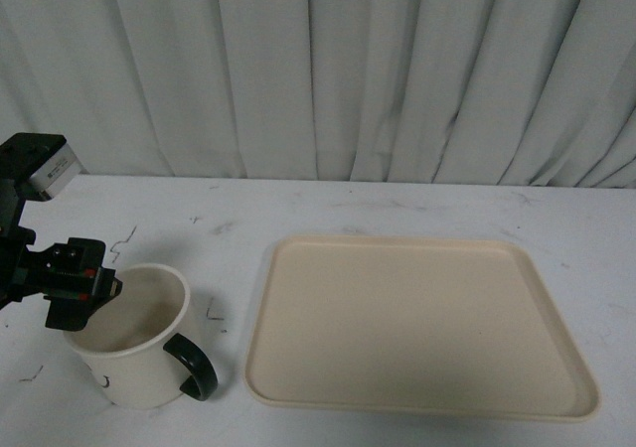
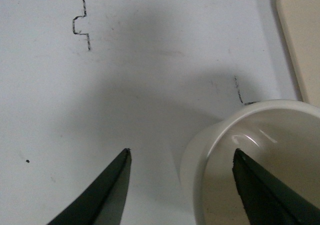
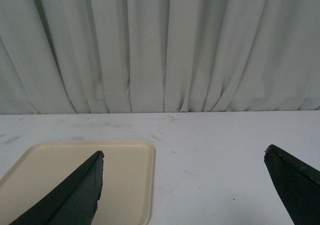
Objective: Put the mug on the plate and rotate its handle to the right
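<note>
The cream mug (image 1: 134, 343) stands upright on the white table at the front left, its dark handle (image 1: 195, 366) pointing toward the front right. The beige plate (image 1: 417, 323) lies to its right, apart from it. My left gripper (image 1: 84, 288) is open over the mug's left rim. In the left wrist view one finger sits inside the mug (image 2: 235, 135) and the other outside its wall, the left gripper (image 2: 182, 157) straddling the rim. The right gripper (image 3: 184, 157) is open above bare table, with a corner of the plate (image 3: 125, 185) below one finger.
A pale pleated curtain (image 1: 328, 70) closes off the back of the table. Small black pen marks (image 2: 80, 22) dot the tabletop near the mug. The right arm does not show in the front view.
</note>
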You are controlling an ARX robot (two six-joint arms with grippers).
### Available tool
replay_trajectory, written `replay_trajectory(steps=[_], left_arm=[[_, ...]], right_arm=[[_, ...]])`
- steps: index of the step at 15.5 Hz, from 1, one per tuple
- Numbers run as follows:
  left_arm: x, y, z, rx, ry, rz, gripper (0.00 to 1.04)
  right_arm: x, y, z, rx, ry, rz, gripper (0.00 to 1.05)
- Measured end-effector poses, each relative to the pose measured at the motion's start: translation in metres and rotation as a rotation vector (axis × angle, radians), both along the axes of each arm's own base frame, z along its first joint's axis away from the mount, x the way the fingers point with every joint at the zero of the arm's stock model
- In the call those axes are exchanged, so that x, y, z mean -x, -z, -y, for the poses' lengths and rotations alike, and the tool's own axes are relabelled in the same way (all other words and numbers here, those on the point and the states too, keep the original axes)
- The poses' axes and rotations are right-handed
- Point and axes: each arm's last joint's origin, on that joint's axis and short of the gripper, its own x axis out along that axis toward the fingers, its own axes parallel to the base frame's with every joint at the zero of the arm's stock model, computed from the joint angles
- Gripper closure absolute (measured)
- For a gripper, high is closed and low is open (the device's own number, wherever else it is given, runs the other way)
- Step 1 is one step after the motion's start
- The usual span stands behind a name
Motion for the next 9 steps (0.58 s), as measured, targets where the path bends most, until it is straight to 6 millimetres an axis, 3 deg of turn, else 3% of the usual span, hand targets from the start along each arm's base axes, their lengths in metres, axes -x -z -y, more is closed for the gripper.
replay_trajectory(steps=[3,4,9], left_arm=[[0.001,0.000,0.000,0.012,-0.006,-0.010,0.74],[0.008,-0.014,0.000,0.025,-0.004,0.013,1.02],[0.020,-0.047,0.004,0.011,0.010,0.067,1.02]], right_arm=[[0.000,0.000,0.000,0.000,0.000,0.000,0.06],[0.000,0.000,0.000,0.000,0.000,0.000,0.06],[0.000,0.000,0.000,0.000,0.000,0.000,0.06]])
